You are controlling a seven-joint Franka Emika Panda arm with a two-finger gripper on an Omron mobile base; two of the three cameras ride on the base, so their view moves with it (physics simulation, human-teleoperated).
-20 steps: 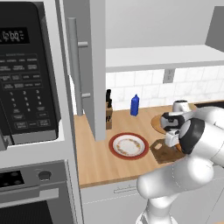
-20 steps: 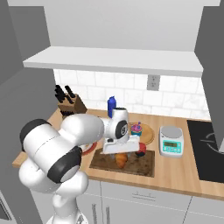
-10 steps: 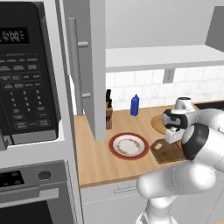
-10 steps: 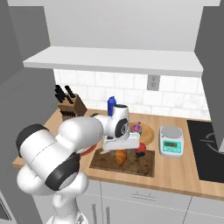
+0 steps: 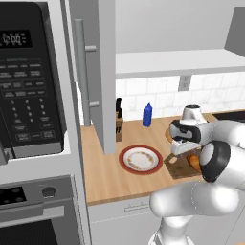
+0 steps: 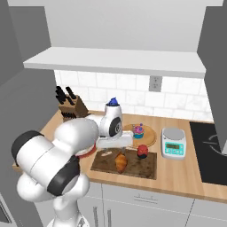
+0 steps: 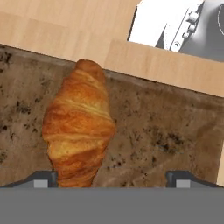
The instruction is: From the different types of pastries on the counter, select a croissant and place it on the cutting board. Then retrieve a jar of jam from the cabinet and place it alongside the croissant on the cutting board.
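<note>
The golden-brown croissant point(image 6: 120, 162) point(image 7: 78, 127) point(image 5: 194, 161) lies on the dark brown cutting board point(image 6: 137, 170) point(image 7: 166, 135) point(image 5: 176, 168). My gripper point(image 6: 106, 153) point(image 7: 111, 179) point(image 5: 181, 149) hovers just above the board, open, with nothing between its jaws; in the hand view the croissant sits close to the left fingertip point(image 7: 41, 179). A squat dark-red jar of jam point(image 6: 142, 151) stands at the board's back edge, right of the croissant. The cupcake point(image 6: 138, 131) rests on a round wooden plate point(image 6: 151, 136) behind. The cabinet door point(image 5: 103, 72) stands open.
A red-rimmed white plate point(image 5: 140, 159) lies left of the board. A knife block point(image 6: 71, 106) and a blue bottle point(image 5: 148, 115) stand by the wall. A small kitchen scale point(image 6: 173, 142) sits to the right, with the stove beyond. A microwave point(image 5: 28, 81) fills the far left.
The jaws have spread wider and the hand has lifted slightly. The croissant stays on the board.
</note>
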